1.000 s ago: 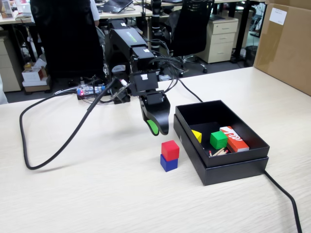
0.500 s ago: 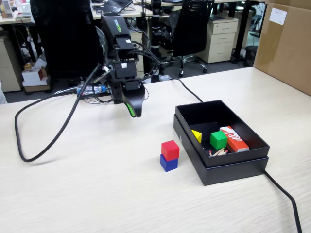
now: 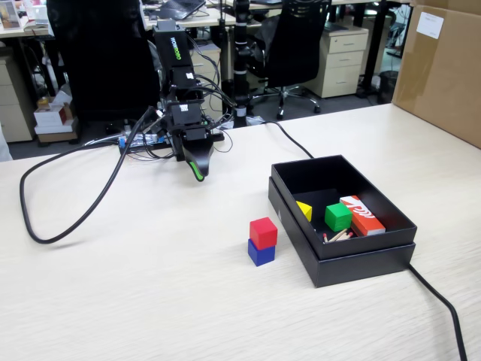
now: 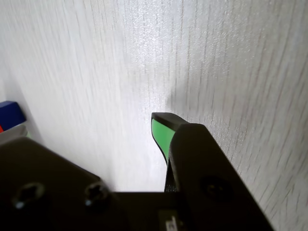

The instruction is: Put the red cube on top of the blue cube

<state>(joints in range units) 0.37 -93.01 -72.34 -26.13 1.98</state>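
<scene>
The hand (image 3: 197, 174) hangs above the desk (image 3: 150, 286) near the arm's base, holding nothing, fingertips pointing down. Only one green-lined tip shows in either view, so whether it is open or closed cannot be told. The red cube (image 3: 263, 232) sits squarely on top of the blue cube (image 3: 261, 253), well apart from the hand and just beside a black box (image 3: 361, 259). That box holds a green cube (image 3: 337, 216), a yellow piece (image 3: 304, 210) and a red-and-white carton (image 3: 362, 214). A black cable (image 3: 64, 233) loops across the desk — left side of the fixed view.
</scene>
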